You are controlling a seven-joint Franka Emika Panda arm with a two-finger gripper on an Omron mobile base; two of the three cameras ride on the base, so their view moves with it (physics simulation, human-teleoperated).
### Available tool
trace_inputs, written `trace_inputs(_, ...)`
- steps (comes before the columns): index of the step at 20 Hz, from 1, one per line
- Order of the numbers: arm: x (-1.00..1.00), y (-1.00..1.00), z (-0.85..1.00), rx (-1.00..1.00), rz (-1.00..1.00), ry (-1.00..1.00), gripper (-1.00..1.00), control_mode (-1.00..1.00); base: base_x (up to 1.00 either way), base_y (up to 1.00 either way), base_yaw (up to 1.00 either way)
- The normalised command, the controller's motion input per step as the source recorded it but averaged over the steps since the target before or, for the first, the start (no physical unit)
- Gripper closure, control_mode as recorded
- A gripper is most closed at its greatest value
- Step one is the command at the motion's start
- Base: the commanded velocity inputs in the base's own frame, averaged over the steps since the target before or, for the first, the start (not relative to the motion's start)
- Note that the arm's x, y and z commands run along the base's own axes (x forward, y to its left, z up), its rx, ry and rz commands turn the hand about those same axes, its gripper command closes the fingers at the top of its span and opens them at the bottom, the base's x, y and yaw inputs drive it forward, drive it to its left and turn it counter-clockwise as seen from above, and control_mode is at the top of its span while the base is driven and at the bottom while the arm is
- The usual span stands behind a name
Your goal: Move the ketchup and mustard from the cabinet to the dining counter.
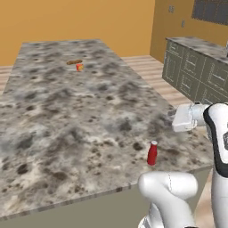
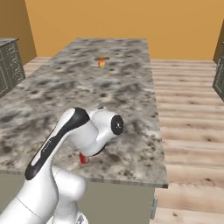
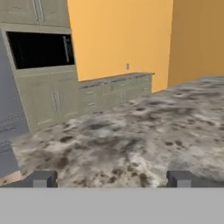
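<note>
The white arm rises from the near edge of the counter (image 1: 67, 116) and folds back on itself: in the left base view a rounded elbow sits low in front, and the forearm reaches up to a boxy white wrist at the right edge of the counter. In the right base view the arm bends over the near corner, its dark-striped link sloping up to a round joint.

The tool (image 3: 111, 179) looks level across the granite top. Its two dark fingertips (image 3: 41, 179) stand far apart at the bottom of the hand view, with nothing between them — the tool is open and holds nothing.

The ketchup (image 1: 152, 153) stands upright on the counter near the front edge, close to the arm, white cap up. In the left base view the whole bottle is plain to see; in the right base view just its red base (image 2: 84, 159) shows beneath the arm's joint.

Far up the counter lies a small red-and-yellow item (image 1: 79, 67) beside a brown stick-shaped one (image 1: 74, 62), well apart from the ketchup.

The hand view adds what the base views lack — tall olive-grey cupboards (image 3: 46, 98) with a dark opening (image 3: 40, 49), and a low run of base cabinets (image 3: 116, 89) against an orange wall (image 3: 118, 35). The right base view shows wooden floor (image 2: 188, 113) beside the counter.
</note>
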Motion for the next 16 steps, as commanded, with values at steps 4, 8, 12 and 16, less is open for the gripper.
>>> trace_inputs(4,-0.39,0.2,0.13,-0.1,-0.5,-0.09,-1.0,-1.0,0.0,0.0,0.0)
trace_inputs(8,-0.32,0.08,0.03,-0.05,-0.17,-0.06,-1.0,-1.0,0.0,0.0,0.0)
trace_inputs(12,-0.01,0.0,0.0,0.0,0.0,0.0,-1.0,1.0,-0.14,-0.02,0.0)
trace_inputs(16,0.0,0.0,0.0,0.0,0.0,0.0,-1.0,1.0,-1.0,-0.39,0.0)
